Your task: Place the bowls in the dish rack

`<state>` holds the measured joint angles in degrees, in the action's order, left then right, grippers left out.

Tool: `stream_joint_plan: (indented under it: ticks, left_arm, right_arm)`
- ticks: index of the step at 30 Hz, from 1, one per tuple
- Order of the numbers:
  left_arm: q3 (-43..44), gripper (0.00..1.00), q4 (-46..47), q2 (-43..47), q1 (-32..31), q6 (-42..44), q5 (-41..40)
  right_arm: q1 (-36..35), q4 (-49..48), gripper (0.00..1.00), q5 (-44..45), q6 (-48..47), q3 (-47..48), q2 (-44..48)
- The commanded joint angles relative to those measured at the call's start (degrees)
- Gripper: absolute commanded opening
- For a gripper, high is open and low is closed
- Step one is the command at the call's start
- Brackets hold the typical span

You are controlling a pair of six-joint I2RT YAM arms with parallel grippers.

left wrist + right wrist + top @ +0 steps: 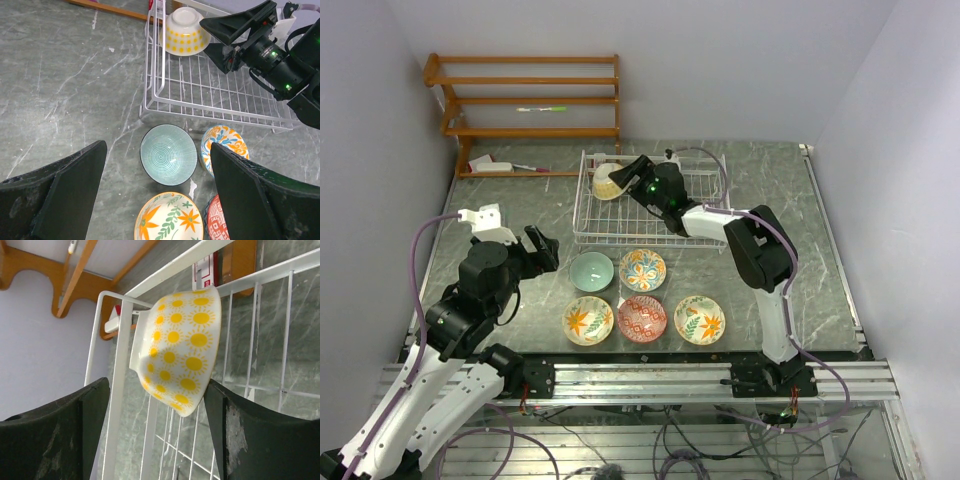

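Note:
The white wire dish rack (620,235) stands mid-table. A white bowl with yellow suns (607,181) lies upside down in its far left corner; it also shows in the left wrist view (186,31) and the right wrist view (182,350). My right gripper (625,177) is open just beside that bowl, its jaws either side of it without gripping. Five bowls sit in front of the rack: teal (591,271), orange-blue floral (643,269), orange-flower leaf (588,321), red (642,319), green-leaf (699,320). My left gripper (544,248) is open and empty, left of the teal bowl (168,154).
An orange-brown wooden shelf unit (525,100) stands at the back left with a pen on one shelf and small items at its foot. A metal rail (650,375) runs along the near edge.

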<state>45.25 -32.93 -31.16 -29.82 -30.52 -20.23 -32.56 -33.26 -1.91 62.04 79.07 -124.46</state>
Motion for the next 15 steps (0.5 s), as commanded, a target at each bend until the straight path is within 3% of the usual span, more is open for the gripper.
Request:
stream_joint_plan:
  ticks: [1,15]
  left_arm:
    - [0.9,0.95,-0.6,0.3,0.2,-0.6,-1.3]
    - [1.0,0.96,-1.1,0.9,0.2,-0.9,-2.1]
  right_arm:
    - [0.3,9.1,0.76,0.8,-2.9,4.2,1.5]
    - [0.3,14.2,0.77,0.0,-6.4,1.6,5.2]
